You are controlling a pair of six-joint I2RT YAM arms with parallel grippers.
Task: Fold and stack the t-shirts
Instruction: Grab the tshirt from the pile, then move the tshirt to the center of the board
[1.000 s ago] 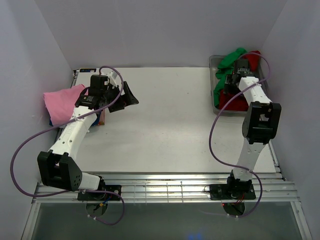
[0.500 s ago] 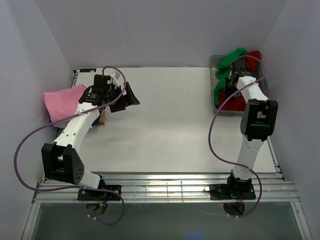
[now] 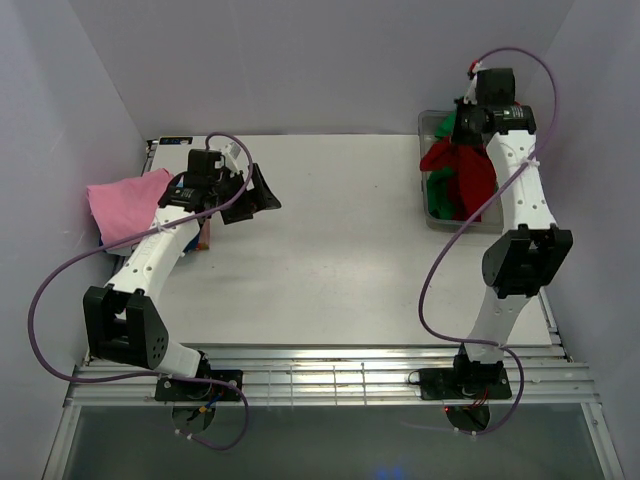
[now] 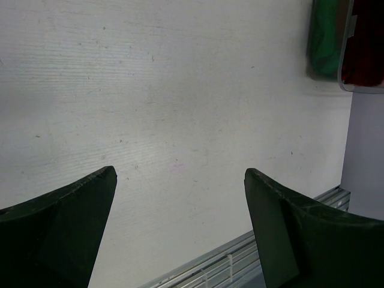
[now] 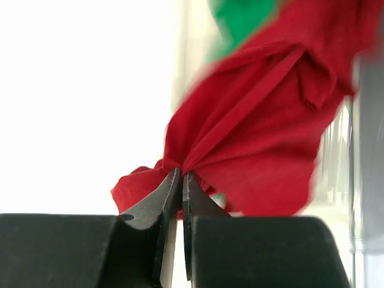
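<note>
1. Evidently mid-pickup: pinched shut with the right end effector (image 5: 180,174) on a gathered fold of the red t-shirt (image 5: 252,138), with nothing between the fingertips but cloth.
2. Held high over the clear tub (image 3: 432,222) at the far right corner of the desk (image 3: 330,260), probably to draw the red cloth away from the green t-shirt (image 5: 243,18) bunched beside it. Hanging in a loose drape, with the lower end reaching down to the tub, so seemingly not fully clear of it.
3. Gripped at a random bunch rather than a hem or shoulder, which suits pulling one shirt out but not spreading it. Likely needs a fresh grip once laid on the desk.
4. Poised on the left with the left end effector (image 4: 180,174) wide open and empty above bare desk, seemingly ready to take a corner of the incoming shirt.
5. Lying roughly flat at the far left edge, the pink t-shirt (image 3: 120,205), well apart from the tub. Possibly placed so as to reserve the middle of the desk for folding.
6. Judged partway through: red and green not yet folded.
7. Worth watching for the green shirt being dragged out along with the red.
</note>
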